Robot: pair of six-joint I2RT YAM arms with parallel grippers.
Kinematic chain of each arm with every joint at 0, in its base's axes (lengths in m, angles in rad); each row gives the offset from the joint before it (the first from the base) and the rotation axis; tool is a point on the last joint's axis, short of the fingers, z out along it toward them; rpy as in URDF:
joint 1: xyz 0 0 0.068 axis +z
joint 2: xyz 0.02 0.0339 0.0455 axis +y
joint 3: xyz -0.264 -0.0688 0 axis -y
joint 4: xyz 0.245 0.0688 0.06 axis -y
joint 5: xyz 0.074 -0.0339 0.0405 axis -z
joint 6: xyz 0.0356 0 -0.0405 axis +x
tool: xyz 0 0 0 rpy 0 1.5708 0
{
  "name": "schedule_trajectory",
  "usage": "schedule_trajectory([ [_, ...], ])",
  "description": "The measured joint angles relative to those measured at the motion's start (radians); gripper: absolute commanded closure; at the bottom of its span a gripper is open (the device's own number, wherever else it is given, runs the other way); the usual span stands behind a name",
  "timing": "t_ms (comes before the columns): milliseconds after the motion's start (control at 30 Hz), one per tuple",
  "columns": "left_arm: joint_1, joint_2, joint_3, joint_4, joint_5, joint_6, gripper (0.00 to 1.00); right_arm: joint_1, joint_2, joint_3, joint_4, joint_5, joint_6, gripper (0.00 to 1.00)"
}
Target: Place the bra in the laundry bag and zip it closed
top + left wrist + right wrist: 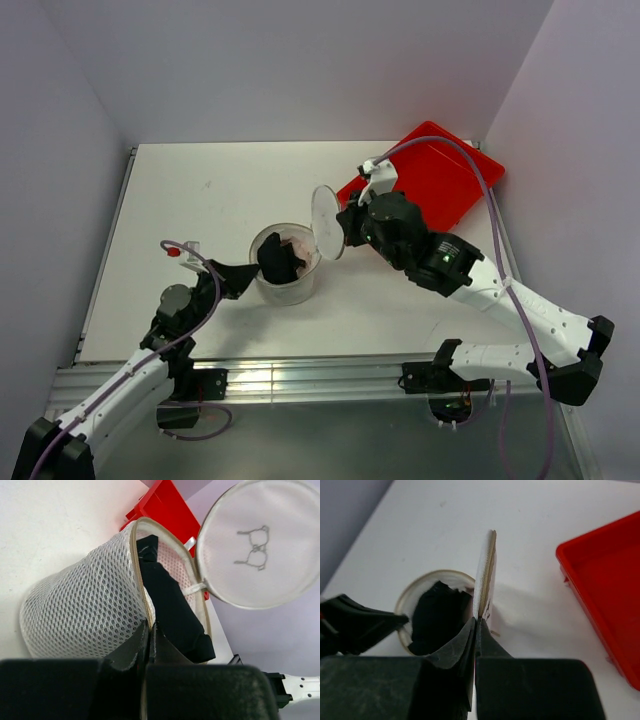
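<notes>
At far right sat one red tray (455, 185); one bra (278, 262) filled one laundry bag (290, 288), left gripper (246, 278) pinching its rim (141, 580), right gripper (340, 236) its raised lid (327, 222).

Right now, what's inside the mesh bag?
A black bra fills the mesh bag, poking above its rim. The lid stands open. Anything beneath the bra is covered.

Both arms reach inward, left gripper (240, 280) and right gripper (345, 226) pinched tight, apparently near each other.
</notes>
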Motion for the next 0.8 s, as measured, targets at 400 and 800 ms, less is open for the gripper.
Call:
schedule_trajectory([
  [400,0.0,-0.098,0.19,-0.214,-0.036,0.07,0.99,-0.007,0.029,0.023,-0.022,0.017,-0.021,1.0],
  [800,-0.006,0.192,0.254,-0.179,0.0,0.113,1.0,0.008,-0.046,-0.006,-0.13,0.1,-0.017,1.0],
])
